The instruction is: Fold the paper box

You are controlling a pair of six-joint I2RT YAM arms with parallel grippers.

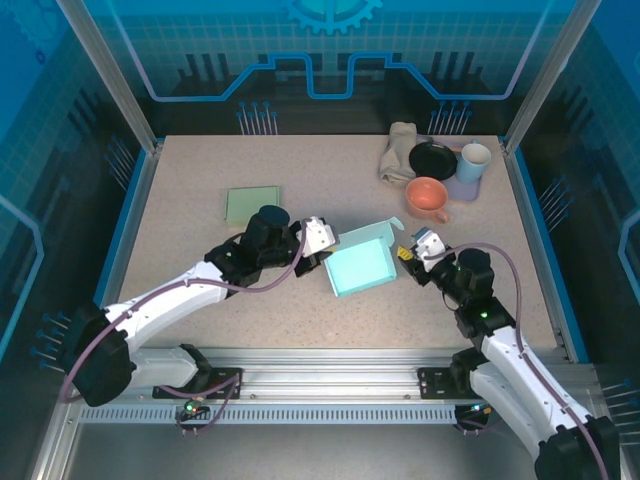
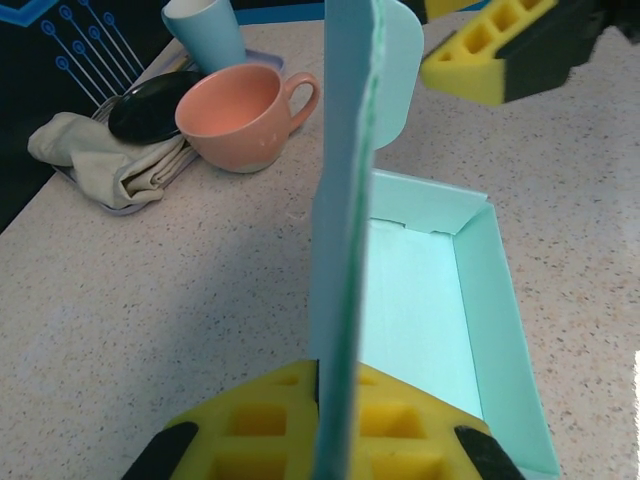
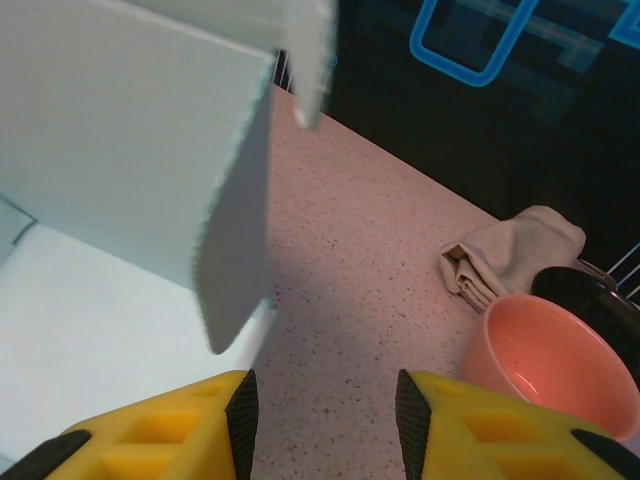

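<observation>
Paper box sits at centre of counter, tray half formed, one wall upright. Left hand pinches that wall's edge. Right hand spread, holding nothing, just beside box's right end. Card likely light, thin, easily creased: take flaps near fold lines, gently.

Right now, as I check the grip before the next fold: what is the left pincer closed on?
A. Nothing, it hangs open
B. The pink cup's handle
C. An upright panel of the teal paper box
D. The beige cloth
C: in the left wrist view the left pincer has its yellow pads pressed on either side of the upright panel of the paper box.
</observation>
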